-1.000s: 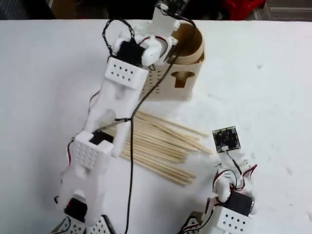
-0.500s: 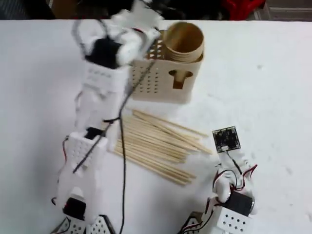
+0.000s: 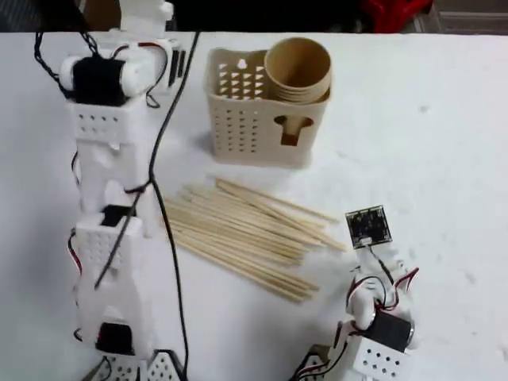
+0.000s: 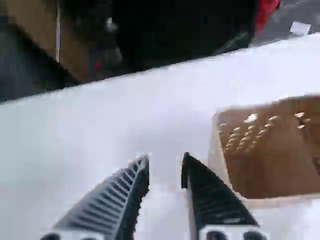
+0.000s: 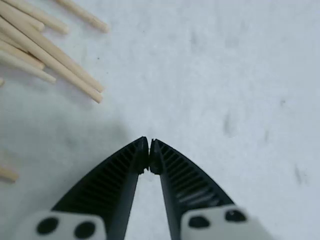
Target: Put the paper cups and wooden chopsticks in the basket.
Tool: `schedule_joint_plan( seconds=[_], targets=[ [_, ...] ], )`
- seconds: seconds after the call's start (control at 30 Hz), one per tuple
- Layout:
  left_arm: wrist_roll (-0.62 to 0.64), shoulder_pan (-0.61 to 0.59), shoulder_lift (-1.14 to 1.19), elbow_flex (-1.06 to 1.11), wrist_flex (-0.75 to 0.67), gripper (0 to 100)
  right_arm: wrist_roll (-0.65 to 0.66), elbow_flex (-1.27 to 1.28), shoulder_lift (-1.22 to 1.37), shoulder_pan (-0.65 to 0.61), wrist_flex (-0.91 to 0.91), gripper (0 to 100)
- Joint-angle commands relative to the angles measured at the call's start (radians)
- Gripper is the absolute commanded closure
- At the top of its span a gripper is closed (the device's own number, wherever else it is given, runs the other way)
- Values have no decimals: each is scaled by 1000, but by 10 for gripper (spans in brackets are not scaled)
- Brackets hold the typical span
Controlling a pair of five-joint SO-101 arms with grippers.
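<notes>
— Left gripper, from its own wrist: how far open, and cut off where?
— Parted by a narrow gap, nothing between the ribbed fingers, nothing touched. Finger bases cut by the frame edge. Poised over bare table, near the basket but apart from it; basket's far side cut off too.
— Right gripper?
— Tips pressed together, empty, over bare table close to the nearest wooden chopsticks, not touching them. Most of that bundle past the frame edge.
— From above?
— Basket upright near the table's far edge. Paper cups nested mouth-up in its right-hand end; number in the stack hard to tell. Wooden chopsticks in a loose sheaf flat on the table, in front of the basket, between the two arms. Left arm extended along the table's left side, right arm folded low under a small circuit board; both bases cut by the lower edge.
— Surface and room?
— White table, faintly scuffed. Dark room behind; something red at the far edge, not identifiable.
</notes>
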Motion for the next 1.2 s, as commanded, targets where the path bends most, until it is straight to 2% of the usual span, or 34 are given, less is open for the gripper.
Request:
schedule_joint_plan(
  seconds=[0.0,0.1,0.63,0.73,0.87,1.1,1.17],
  targets=[
    [28,-8,-65,110,5,789,12,8,-7,-10,-12,978],
    [31,-2,-65,149,0,752,12,8,-7,-10,-12,978],
    [32,77,-65,153,-26,752,12,8,-7,-8,-10,978],
    [34,77,-45,173,-55,752,12,8,-7,-8,-10,978],
    [95,70,16,235,-112,752,12,8,-7,-8,-10,978],
    [109,81,113,230,-106,756,12,8,-7,-8,-10,978],
    [104,88,116,238,-104,792,12,8,-7,-8,-10,978]
  ],
)
